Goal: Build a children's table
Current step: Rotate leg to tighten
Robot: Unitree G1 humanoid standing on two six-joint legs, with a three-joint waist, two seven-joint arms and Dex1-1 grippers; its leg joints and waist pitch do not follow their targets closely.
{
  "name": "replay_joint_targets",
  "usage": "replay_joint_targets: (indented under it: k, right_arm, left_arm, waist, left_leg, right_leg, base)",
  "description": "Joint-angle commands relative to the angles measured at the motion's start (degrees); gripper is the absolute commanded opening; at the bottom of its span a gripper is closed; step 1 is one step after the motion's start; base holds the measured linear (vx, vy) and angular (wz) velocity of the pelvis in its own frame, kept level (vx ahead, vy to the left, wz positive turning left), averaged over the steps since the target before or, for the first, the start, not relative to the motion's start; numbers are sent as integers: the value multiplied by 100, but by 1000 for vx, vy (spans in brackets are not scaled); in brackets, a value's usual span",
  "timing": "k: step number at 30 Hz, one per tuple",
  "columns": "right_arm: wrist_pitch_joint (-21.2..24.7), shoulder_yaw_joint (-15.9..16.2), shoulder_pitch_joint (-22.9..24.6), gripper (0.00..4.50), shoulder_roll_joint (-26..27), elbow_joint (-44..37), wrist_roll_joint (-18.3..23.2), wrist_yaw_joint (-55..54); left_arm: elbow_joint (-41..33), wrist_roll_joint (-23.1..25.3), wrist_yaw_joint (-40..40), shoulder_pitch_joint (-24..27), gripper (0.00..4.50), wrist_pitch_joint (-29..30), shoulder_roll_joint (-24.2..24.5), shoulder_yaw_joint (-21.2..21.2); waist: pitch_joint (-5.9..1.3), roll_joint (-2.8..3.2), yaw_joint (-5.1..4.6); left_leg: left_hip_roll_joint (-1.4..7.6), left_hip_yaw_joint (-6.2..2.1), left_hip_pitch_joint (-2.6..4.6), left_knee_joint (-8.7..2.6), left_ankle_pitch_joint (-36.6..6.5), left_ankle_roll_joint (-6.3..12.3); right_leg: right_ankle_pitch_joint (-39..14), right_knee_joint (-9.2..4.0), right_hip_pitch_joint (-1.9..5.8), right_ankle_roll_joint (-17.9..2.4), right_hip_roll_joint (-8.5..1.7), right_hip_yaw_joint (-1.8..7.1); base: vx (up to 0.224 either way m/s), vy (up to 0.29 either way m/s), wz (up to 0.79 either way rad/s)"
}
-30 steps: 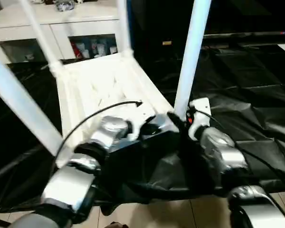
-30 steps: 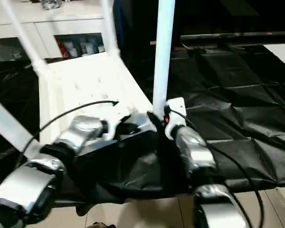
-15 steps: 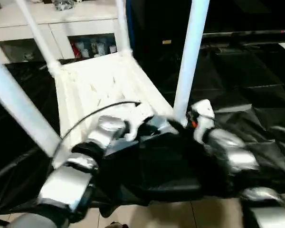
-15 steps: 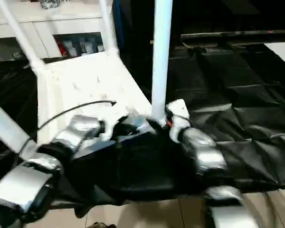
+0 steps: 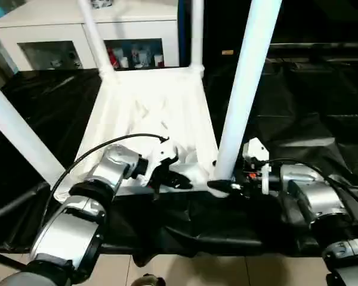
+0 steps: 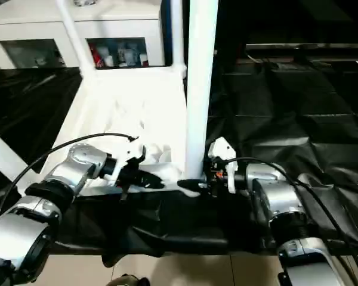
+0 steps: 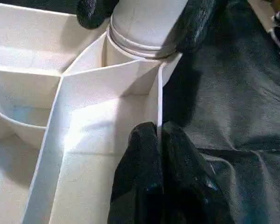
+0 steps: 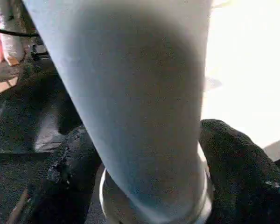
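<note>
Leg (image 5: 244,95) base in right gripper (image 5: 222,186), upright

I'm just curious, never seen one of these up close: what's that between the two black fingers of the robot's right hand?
In the right wrist view, the foot of a white table leg stands between the right gripper's fingers, where it enters the tabletop's corner socket.

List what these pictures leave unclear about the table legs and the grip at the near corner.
- Leg tops: cut off by the head views' upper edge, for example the near right leg.
- Near right leg's seating in its socket: the right gripper hides it.
- Tabletop near edge: the left gripper and forearms cover it.
</note>
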Motion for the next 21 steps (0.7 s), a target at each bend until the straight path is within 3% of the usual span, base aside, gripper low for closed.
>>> replay_joint_targets:
  k: [1,8,9,12,16,18,19,20,21]
  right_arm:
    - [123,35,14,305,5,-169,84,147]
    - [214,70,83,257,113,-164,120,107]
    - [237,-6,128,254,248,-88,90,-230]
    - [110,-216,100,252,557,211,-69,-1198]
    - [-91,-517,-52,249,900,791,-279,-2643]
    - [-38,-936,-205,249,1303,1265,-210,-4045]
    - [1,-1043,-250,249,1408,1365,-160,-4356]
    - [20,-1097,-277,248,1466,1419,-132,-4518]
    - [20,-1097,-277,248,1466,1419,-132,-4518]
  left_arm:
    - [-198,-113,-289,15,0,26,-28,-50]
    - [-202,-131,100,15,0,28,-90,32]
    - [-63,-94,784,-74,0,1,-218,161]
    - [133,-50,1644,-208,0,-74,-408,305]
    - [275,32,2429,-336,0,-65,-632,358]
    - [411,60,3212,-486,0,9,-935,417]
    - [437,70,3382,-517,0,16,-1013,420]
    - [449,77,3467,-531,0,14,-1051,418]
    - [449,77,3467,-531,0,14,-1051,418]
  waist:
    - [-386,-135,-10]
    - [-385,-125,36]
    - [-381,-104,37]
    - [-369,-112,28]
    - [-351,-109,-138]
    - [-351,-73,-202]
    - [-346,-81,-269]
    - [-355,-36,-295]
    - [-353,-60,-313]
  left_leg:
    - [378,-194,194,-396,-1424,444]
    - [387,-196,202,-393,-1407,441]
    - [396,-194,205,-398,-1474,397]
    - [380,-208,204,-419,-1630,234]
    - [357,-242,213,-471,-2021,-61]
    - [344,-233,211,-466,-2040,-49]
    - [334,-239,223,-474,-2127,-86]
    - [321,-260,214,-476,-2114,-108]
    - [317,-248,205,-479,-2105,-80]
  right_leg:
    - [-790,-352,217,-1522,-336,199]
    - [-929,-361,203,-1469,-332,196]
    - [-999,-366,189,-1454,-332,205]
    - [-1256,-391,190,-1365,-329,201]
    - [-1700,-445,179,-1216,-345,195]
    - [-1650,-460,180,-1199,-325,199]
    - [-1668,-470,156,-1217,-322,203]
    - [-1713,-468,185,-1177,-326,188]
    - [-1674,-486,188,-1163,-314,184]
  base:
    - [0,0,0]
    - [0,0,0]
    - [0,0,0]
    - [0,0,0]
    - [0,0,0]
    - [0,0,0]
    - [0,0,0]
    - [0,0,0]
    - [0,0,0]
